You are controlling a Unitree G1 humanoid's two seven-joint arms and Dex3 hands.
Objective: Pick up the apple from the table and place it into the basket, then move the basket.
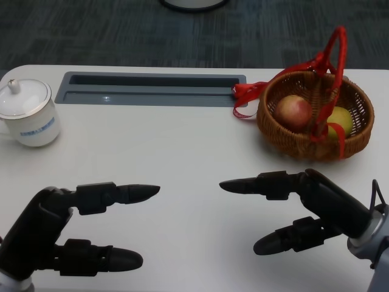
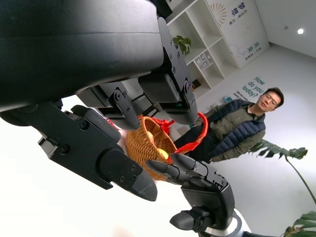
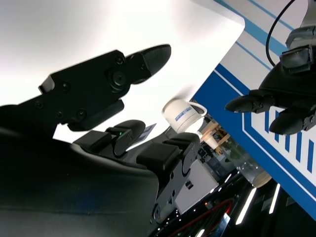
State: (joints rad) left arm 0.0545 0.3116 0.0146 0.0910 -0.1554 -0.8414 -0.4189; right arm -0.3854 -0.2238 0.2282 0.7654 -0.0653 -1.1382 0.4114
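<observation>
Nearest the camera, at the bottom of the head view: two black hands, both empty. Left hand [image 1: 73,231] at lower left, fingers spread apart and pointing inward above the white surface [image 1: 170,158]. Right hand [image 1: 304,210] at lower right, likewise spread wide, fingers aimed toward the left hand, holding nothing.

Beyond the hands, the broad white surface, with a long grey recessed tray [image 1: 152,89] set into it along the far edge.

At far right, a round wicker basket [image 1: 304,143], brown, with a tall red handle [image 1: 333,55] arching over it and red ribbon [image 1: 246,97] trailing from its left side. Well apart from the right hand, farther back and slightly right of it.

At far left, a white lidded mug [image 1: 27,115] with a blue label, well apart from everything else.

Inside the basket: a reddish apple [image 1: 294,111] on the left side and a yellow-green fruit [image 1: 339,120] on the right. So apple already in place, by the look of it; moving the basket likely the step left.

Handling, as a judgement: basket light, stiff in the weave, prone to tipping if pushed at the rim. Best hold probably at the top of the red handle, lifted straight so the round fruit does not roll out. Ribbon-wrapped handle possibly slick.

In the left wrist view, a person [image 2: 237,126] standing beyond the surface.
</observation>
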